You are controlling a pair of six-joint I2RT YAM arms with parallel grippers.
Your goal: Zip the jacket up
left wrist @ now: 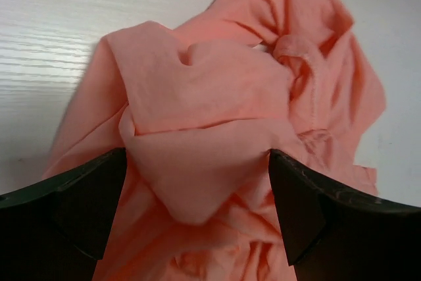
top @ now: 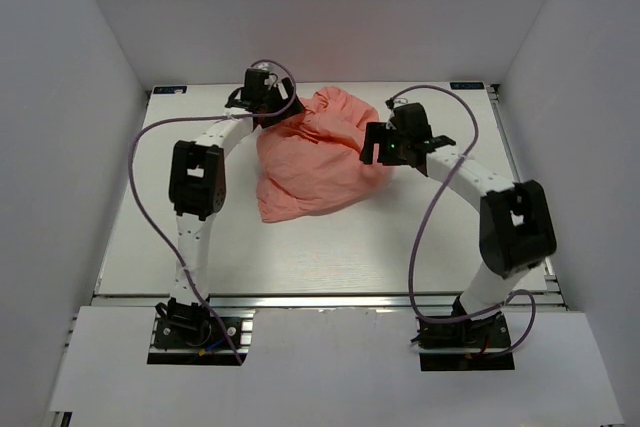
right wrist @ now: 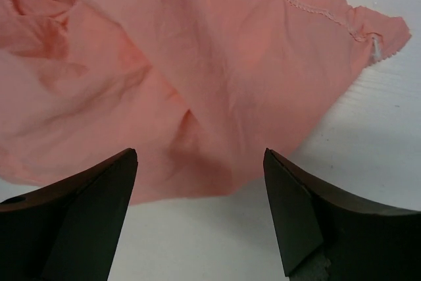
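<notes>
The salmon-pink jacket (top: pixel 310 162) lies crumpled in a heap at the table's middle back. Its zipper does not show in any view. My left gripper (top: pixel 272 115) hangs at the heap's back left edge, jaws open, with a bulging fold of the jacket (left wrist: pixel 197 162) rising between the fingers (left wrist: pixel 85 208). My right gripper (top: pixel 372 152) is at the heap's right edge, open. In the right wrist view a flat hem of the jacket (right wrist: pixel 217 97) lies just ahead of the fingers (right wrist: pixel 296 215), with bare table between them.
White table (top: pixel 350 247) with grey walls on three sides. A stitched fabric edge with a small white tag (right wrist: pixel 375 47) reaches onto the table at the right. Purple cables loop from both arms.
</notes>
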